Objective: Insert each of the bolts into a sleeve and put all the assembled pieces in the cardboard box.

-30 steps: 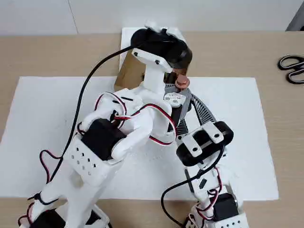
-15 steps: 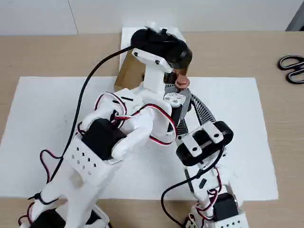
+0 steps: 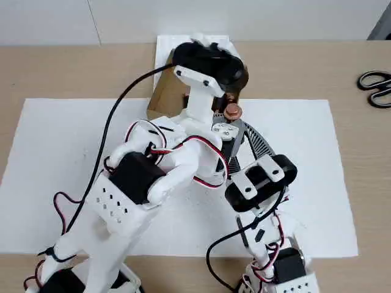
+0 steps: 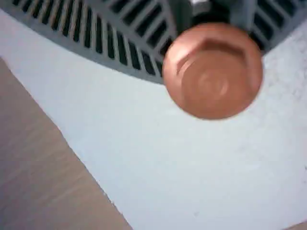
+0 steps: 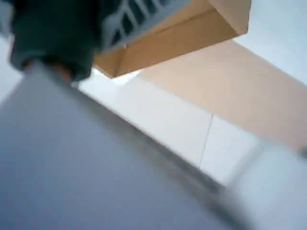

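A copper bolt (image 3: 231, 112) hangs head-up just in front of the cardboard box (image 3: 166, 93), above the white mat. My right gripper (image 3: 235, 119) comes in from the near side, and its grey ribbed fingers (image 3: 258, 145) close on the bolt below the head. In the left wrist view the round copper head (image 4: 212, 72) shows from above against a ribbed finger (image 4: 110, 38). My left arm's wrist (image 3: 197, 97) stands over the box's near edge, with its camera housing over the box. The right wrist view shows the box (image 5: 192, 28) beyond a dark blurred part (image 5: 50, 38).
A white mat (image 3: 61, 152) covers the middle of the wooden table, with a small white sheet (image 3: 164, 46) behind the box. Scissors (image 3: 376, 85) lie at the far right edge. The two arms cross closely in front of the box.
The left arm's wrist and camera have shifted slightly. The right wrist has edged a little to the left. The bolt stays held in nearly the same spot.
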You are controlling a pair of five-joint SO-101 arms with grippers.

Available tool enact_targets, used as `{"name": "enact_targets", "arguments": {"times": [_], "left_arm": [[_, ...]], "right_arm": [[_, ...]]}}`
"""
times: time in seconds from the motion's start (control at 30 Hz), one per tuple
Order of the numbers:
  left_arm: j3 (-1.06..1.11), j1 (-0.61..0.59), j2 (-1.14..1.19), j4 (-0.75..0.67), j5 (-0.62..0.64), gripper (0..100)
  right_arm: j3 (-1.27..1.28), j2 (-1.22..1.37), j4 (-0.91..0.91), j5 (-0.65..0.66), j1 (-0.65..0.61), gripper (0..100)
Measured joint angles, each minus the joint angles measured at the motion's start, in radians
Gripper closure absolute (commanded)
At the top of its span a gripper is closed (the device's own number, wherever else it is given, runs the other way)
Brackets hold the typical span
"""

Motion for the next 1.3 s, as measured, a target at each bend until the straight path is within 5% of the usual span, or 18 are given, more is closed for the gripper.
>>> {"name": "enact_targets", "arguments": {"times": [0.17,0.37,0.5,0.7,0.83,1.03,1.3], "left_arm": [[0.028,0.0,-0.012,-0.002,0.0,95],[0.077,-0.017,-0.015,-0.002,0.0,52],[0.097,-0.015,-0.052,0.014,0.061,42],[-0.017,0.006,-0.147,-0.052,0.074,48],[-0.061,-0.095,-0.222,-0.043,0.068,55],[-0.063,-0.238,-0.325,0.046,0.068,100],[0.288,-0.437,-0.195,0.13,0.072,99]], "right_arm": [[0.005,0.002,-0.026,0.0,0.0,99.6],[0.011,0.002,-0.025,0.003,0.006,99.6],[0.008,-0.003,-0.043,-0.002,0.014,99.6],[0.026,-0.014,-0.077,-0.08,0.035,99.6],[0.029,-0.012,-0.077,-0.127,0.069,99.6],[-0.101,0.133,-0.069,-0.178,0.089,99.6],[-0.753,0.87,0.101,-0.391,0.038,99.6]]}}
